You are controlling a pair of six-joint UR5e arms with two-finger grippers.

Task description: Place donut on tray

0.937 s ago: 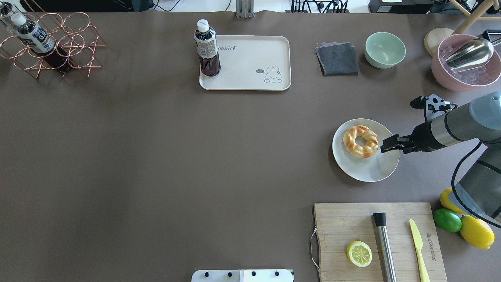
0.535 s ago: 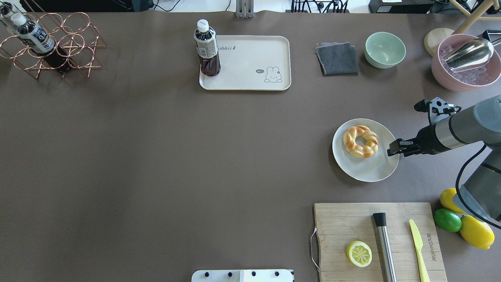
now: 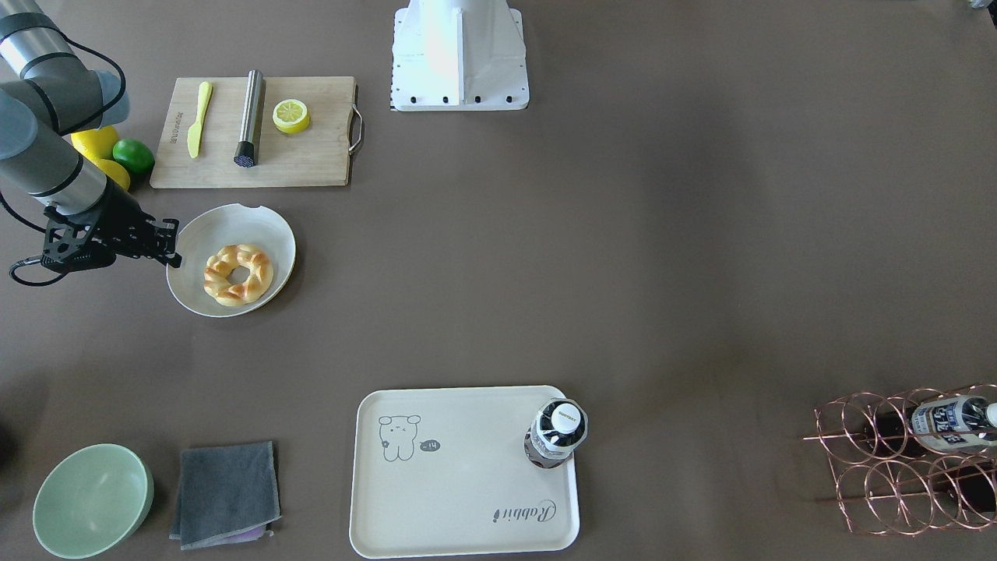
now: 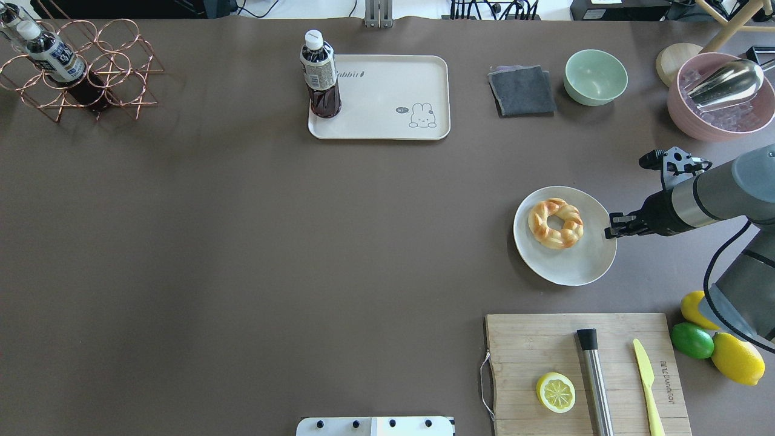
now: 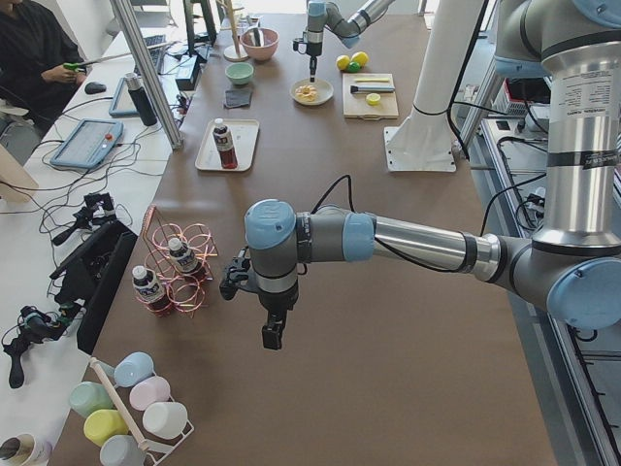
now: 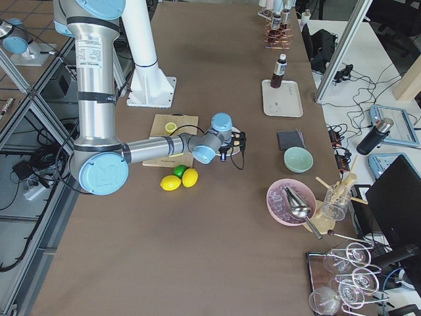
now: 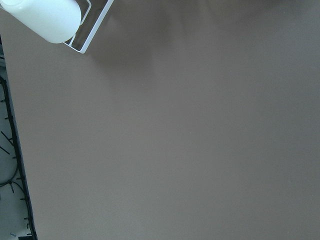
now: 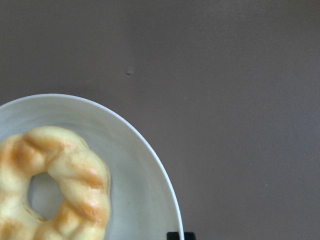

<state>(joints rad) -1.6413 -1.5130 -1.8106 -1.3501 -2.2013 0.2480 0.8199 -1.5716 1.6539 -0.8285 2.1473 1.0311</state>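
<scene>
The donut (image 4: pixel 556 223), a golden braided ring, lies on a pale grey plate (image 4: pixel 581 263) at the right of the table; it also shows in the front view (image 3: pixel 237 273) and in the right wrist view (image 8: pixel 60 185). My right gripper (image 4: pixel 611 226) sits low at the plate's right rim, right of the donut and not touching it, and is closed on the rim, holding the plate. The cream tray (image 4: pixel 393 91) with the rabbit drawing lies far back at the centre, with a dark bottle (image 4: pixel 319 75) upright on its left end. My left gripper (image 5: pixel 271 335) hangs over bare table, and I cannot tell whether it is open or shut.
A wooden cutting board (image 4: pixel 545 339) with a lemon half (image 4: pixel 556 392), a steel rod and a yellow knife lies near the plate. Lemons and a lime (image 4: pixel 692 340) sit by the right arm. A grey cloth (image 4: pixel 522 91), green bowl (image 4: pixel 596 77), pink bowl and copper rack (image 4: pixel 79 66) stand at the back.
My right gripper drew back to the right, from over the plate beside the donut to the plate's right rim. The plate and donut shifted slightly.
</scene>
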